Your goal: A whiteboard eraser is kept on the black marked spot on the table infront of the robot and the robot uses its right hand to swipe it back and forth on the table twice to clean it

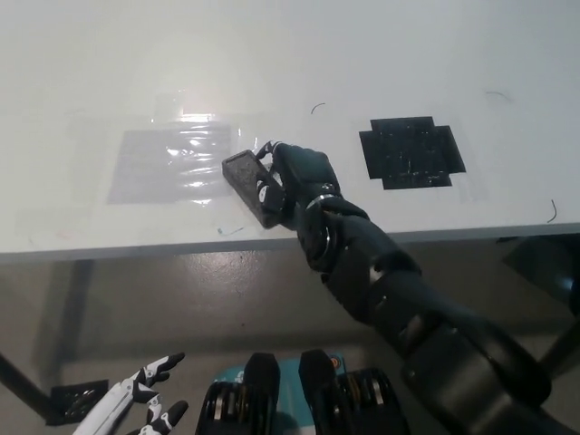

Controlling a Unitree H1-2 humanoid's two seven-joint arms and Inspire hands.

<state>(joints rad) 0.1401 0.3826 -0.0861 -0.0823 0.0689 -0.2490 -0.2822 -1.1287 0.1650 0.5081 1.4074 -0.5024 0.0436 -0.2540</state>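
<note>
I am holding the eraser (pixel 249 186) in my right hand (pixel 294 181), fingers wrapped over its right side and pressing it flat on the table (pixel 381 54). The eraser is lying just beside the right edge of the grey taped patch (pixel 172 163), well left of the black mark (pixel 412 152), which is sitting bare out to my hand's right. The eraser's long axis is running from far-left to near-right, tilted against the table's near edge, and its near end is coming close to that edge. I am covering its right half with my fingers, so I cannot tell exactly how far round they are closing, but the grip is looking firm enough that the block is staying under my palm.

What matters for the coming swipe, as I am judging it, is that the mark lies to the right of the eraser while my arm is reaching in from the near right. So a return stroke is meaning a sweep across the line of my own forearm, rightward and slightly far, keeping the block flat so its near corner is not slipping off the edge.

My left hand (pixel 136 403) is resting low at the near left, below the table, fingers apart and holding nothing, far from the work
</note>
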